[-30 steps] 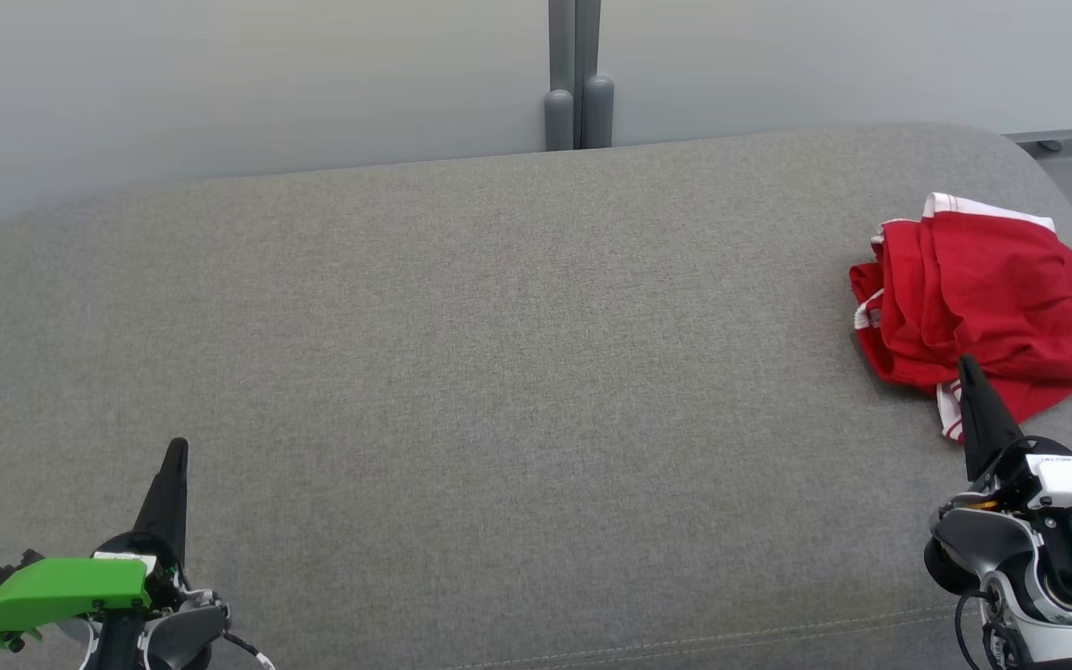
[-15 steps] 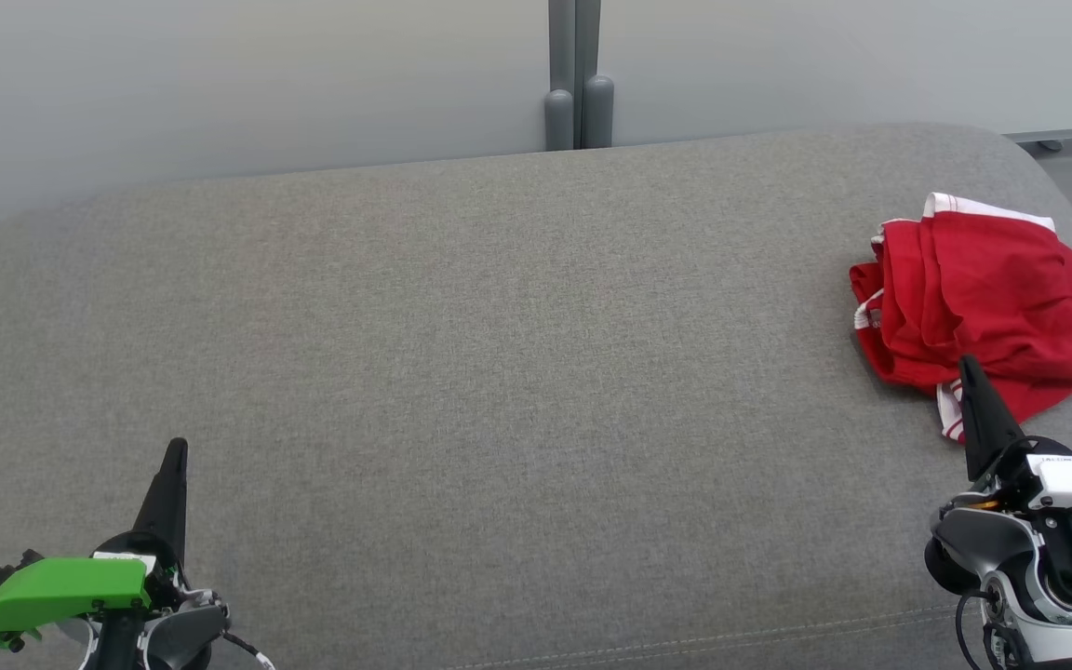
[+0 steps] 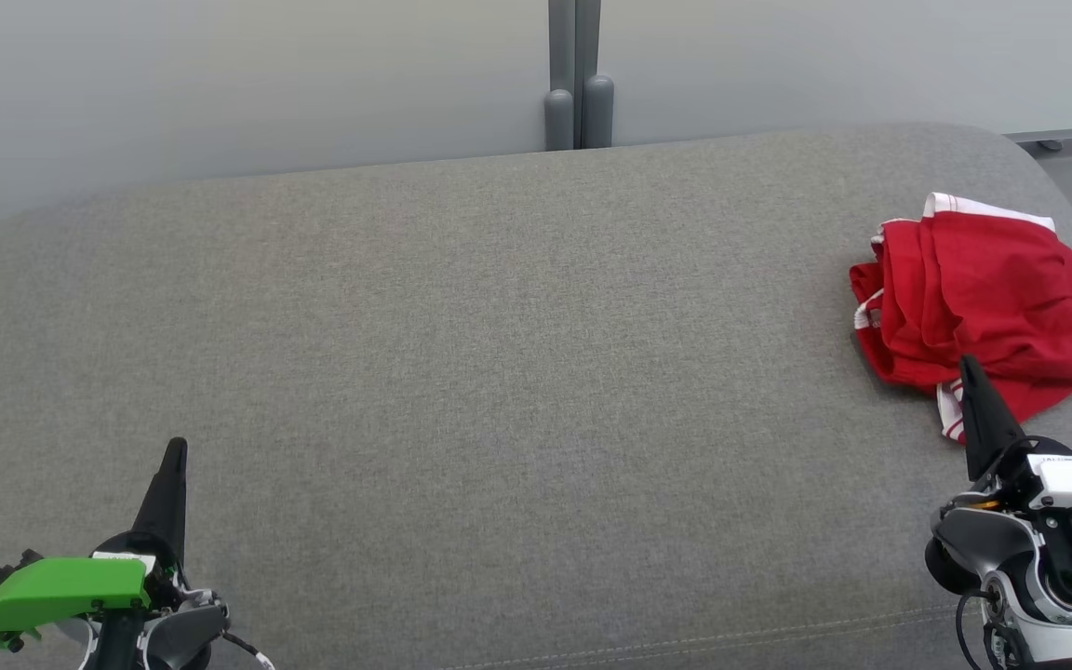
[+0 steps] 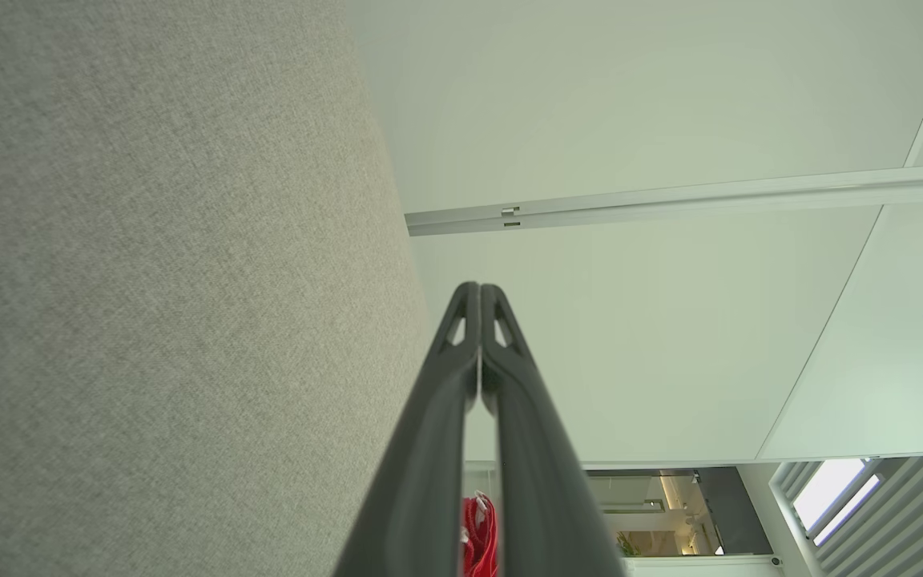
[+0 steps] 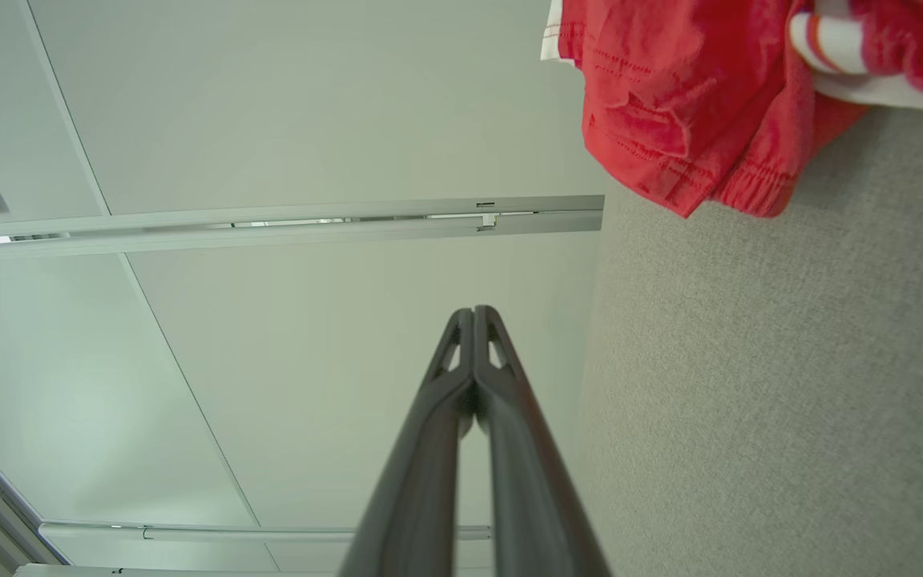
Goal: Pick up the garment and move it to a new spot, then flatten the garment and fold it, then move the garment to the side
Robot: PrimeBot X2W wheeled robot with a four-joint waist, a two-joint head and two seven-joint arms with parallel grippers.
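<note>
Lying crumpled far right on the tabletop (image 3: 499,372) was the garment (image 3: 992,298), right pincer (image 3: 967,365) together beside it, left pincer (image 3: 178,448) together.

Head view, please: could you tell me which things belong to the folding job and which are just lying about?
Job: red garment, bunched; grey cushion under it; right gripper and left gripper, both shut.
Just background: pale wall panels; grey post behind.
</note>
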